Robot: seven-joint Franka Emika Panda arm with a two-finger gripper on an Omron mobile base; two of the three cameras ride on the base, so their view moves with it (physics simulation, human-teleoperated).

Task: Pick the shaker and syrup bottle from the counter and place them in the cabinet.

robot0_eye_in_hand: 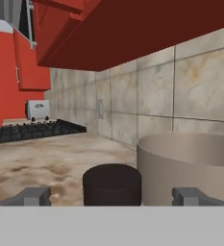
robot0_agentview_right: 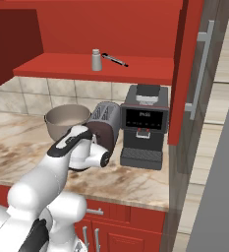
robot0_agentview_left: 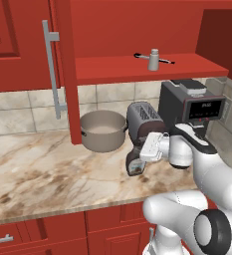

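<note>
Shaker (robot0_agentview_left: 153, 60) stands upright on the red shelf of the open cabinet (robot0_agentview_left: 112, 69), near the shelf's front edge and clear of a thin dark rod (robot0_agentview_left: 163, 60) lying behind it, so that half of the job looks done. Syrup bottle (robot0_agentview_left: 135, 162) is on the counter (robot0_agentview_left: 48, 169), in front of the toaster (robot0_agentview_left: 143, 119) and just right of the grey pot (robot0_agentview_left: 102, 130), toward the counter's back. Gripper (robot0_eye_in_hand: 112, 196) hangs at cap height with fingers (robot0_eye_in_hand: 32, 196) spread wide either side of the dark cap, grasping nothing; clamping, lifting and shelving the bottle remain.
</note>
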